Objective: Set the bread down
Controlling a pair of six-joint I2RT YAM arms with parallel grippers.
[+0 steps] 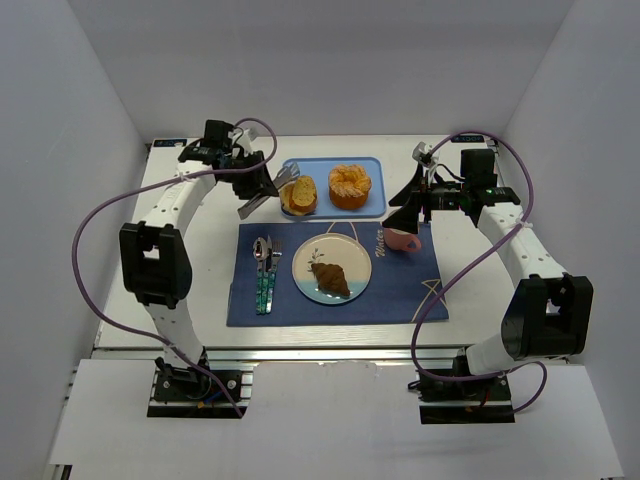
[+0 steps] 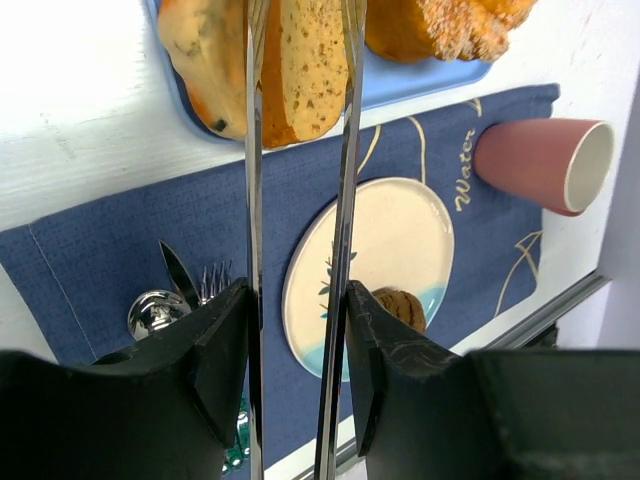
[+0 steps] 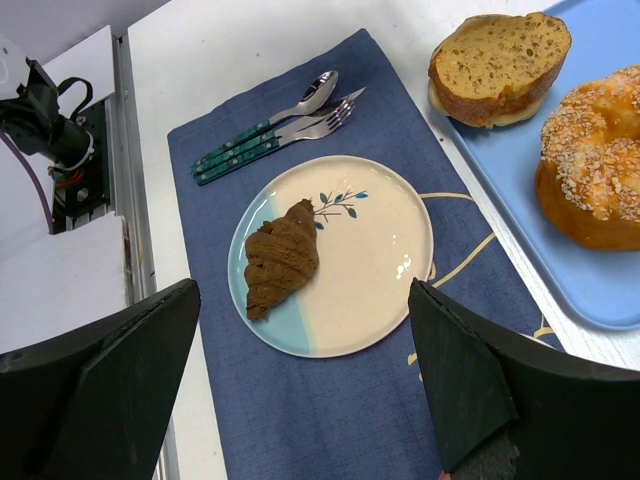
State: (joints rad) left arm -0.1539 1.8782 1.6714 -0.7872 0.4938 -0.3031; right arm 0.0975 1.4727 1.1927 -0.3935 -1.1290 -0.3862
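Robotics lab test cell: plain white panels [image 1: 330, 70] box in a white bench [image 1: 330, 148], the left arm [image 1: 160, 250] and right arm [image 1: 530, 270], both cabled, bolted to aluminium rails [image 1: 330, 352] along its near edge.

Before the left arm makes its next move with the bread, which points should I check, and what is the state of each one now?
1. Left gripper clamps the tongs: ok.
2. Tongs closed on the bread: cannot tell; the blades lie across it, but the contact is not visible.
3. Bread on the tray, not yet lifted: cannot tell.
4. Plate has bare room beside the croissant: ok.
5. Right gripper open and holding nothing: ok.
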